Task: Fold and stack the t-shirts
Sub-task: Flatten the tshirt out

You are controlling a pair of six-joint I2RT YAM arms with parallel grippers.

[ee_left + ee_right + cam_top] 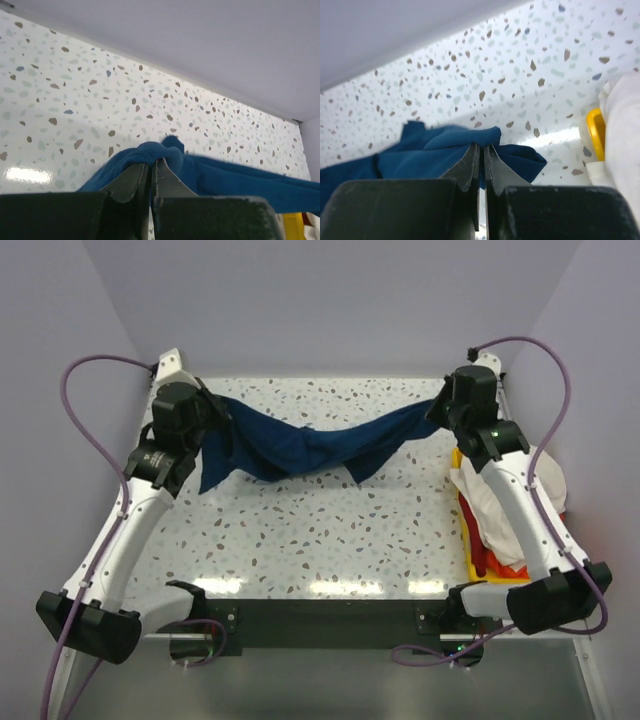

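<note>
Top external view shows the navy blue cloth t-shirt (300, 450) strung between both arms above the far half of the speckled white table (320, 540), sagging mid-span, probably raised to spread it flat for folding. The wrist views alone show the grips: left fingers (131, 182) and right fingers (466, 169) each pinch bunched blue cloth. Only the top view shows the orange shirt (487, 562) under the cream-white shirt (490, 502), far right.

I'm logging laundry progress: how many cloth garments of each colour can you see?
Navy blue cloth t-shirt: 1
Cream-white cloth garment in the yellow plastic bin: 1
Dark red cloth garment in that bin: 1
Orange cloth garment in that bin: 1
Total: 4
</note>
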